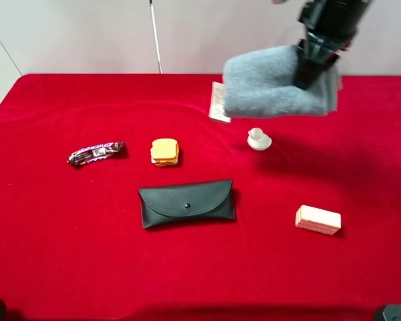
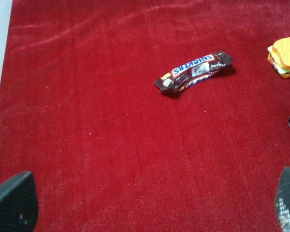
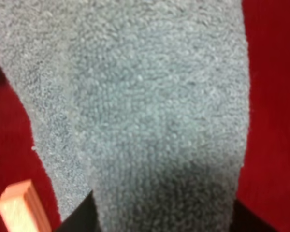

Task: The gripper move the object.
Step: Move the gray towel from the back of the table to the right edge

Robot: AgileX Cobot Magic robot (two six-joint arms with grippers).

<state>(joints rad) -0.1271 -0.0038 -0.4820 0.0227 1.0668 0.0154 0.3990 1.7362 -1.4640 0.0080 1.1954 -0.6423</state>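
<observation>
We see the right gripper (image 1: 310, 72), a black claw on a dark arm, clenched on the rolled grey terry-cloth towel (image 1: 271, 87). It holds the towel over the far right part of the red cloth-covered table (image 1: 47, 241), apparently lifted off it. A pale tag (image 1: 220, 102) hangs at the towel's left end. In the right wrist view the towel (image 3: 150, 106) fills nearly everything, pinched between black fingers (image 3: 77, 221).

Just near of the towel stands a small white duck figure (image 1: 258, 139). Further near lie a flat black snap-button pouch (image 1: 187, 202) and, to its right, a pale pink layered block (image 1: 317, 219). At the left lie a toy sandwich (image 1: 164, 152) and a brown wrapped chocolate bar (image 1: 96, 152) (it reads Snickers in the left wrist view).

The left gripper (image 2: 145, 208) hangs over bare cloth, released, its fingertips (image 2: 12, 203) wide apart.
</observation>
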